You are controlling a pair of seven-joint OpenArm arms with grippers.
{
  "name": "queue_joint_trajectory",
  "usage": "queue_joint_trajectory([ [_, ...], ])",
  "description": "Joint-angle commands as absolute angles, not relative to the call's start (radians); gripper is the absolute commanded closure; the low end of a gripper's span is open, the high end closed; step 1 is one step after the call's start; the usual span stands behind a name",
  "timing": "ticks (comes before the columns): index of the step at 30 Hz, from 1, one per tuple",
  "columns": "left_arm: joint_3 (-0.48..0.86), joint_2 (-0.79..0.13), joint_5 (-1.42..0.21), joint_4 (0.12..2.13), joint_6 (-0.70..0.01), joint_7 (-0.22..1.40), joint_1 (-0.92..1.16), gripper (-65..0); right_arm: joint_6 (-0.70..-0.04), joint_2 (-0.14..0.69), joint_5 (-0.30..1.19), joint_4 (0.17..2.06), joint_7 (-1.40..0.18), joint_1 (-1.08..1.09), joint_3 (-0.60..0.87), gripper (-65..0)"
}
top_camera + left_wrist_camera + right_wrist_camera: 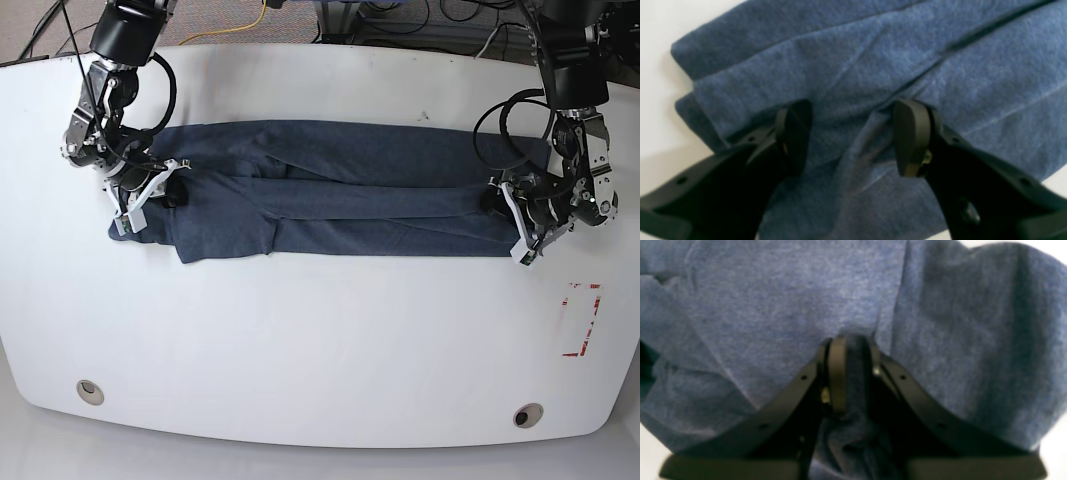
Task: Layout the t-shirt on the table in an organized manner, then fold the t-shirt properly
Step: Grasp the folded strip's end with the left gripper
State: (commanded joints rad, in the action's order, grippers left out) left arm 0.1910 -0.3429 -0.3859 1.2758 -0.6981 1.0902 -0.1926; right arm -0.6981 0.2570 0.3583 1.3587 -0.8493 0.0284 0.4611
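lying in a long, low strip across the far half of the white counter, the blue shirt has folds running along it from side to side. a flap of it hangs out toward the near edge by the left claw. the left claw is down at that end of the shirt. its tips are apart, with a ridge of cloth rising between them, and it does not pinch the cloth tight. the right claw's tips are close together with a bit of dark cloth between them, but i cannot tell if they grip it. near the right claw's end, a small red box shape is on the counter. two round grey spots, one on the left and one on the right of the base view, sit by the near edge.
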Motion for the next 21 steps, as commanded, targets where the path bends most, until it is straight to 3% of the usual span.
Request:
queue_joint_trajectory([
  [6, 0.28, -0.344, -0.389, 1.277, -0.698, 1.158, -0.214, -36.9, -0.698, 0.262, 0.358, 1.359, -0.849, 0.044, 0.461, -9.5],
  [11, 0.418, -0.349, -0.51, 1.325, -0.698, 1.208, -0.217, -37.4, -0.698, 0.259, 0.358, 1.359, -0.849, 0.045, 0.461, -9.5],
  [17, 0.519, -0.397, -0.722, 1.34, -0.698, 1.251, -0.197, -47.9, -0.698, 0.257, 0.36, 1.36, -0.849, 0.041, 0.461, -9.5],
  [21, 0.556, -0.397, -0.763, 1.337, -0.698, 1.254, -0.171, -49.2, -0.698, 0.257, 0.36, 1.36, -0.849, 0.039, 0.461, -9.5],
])
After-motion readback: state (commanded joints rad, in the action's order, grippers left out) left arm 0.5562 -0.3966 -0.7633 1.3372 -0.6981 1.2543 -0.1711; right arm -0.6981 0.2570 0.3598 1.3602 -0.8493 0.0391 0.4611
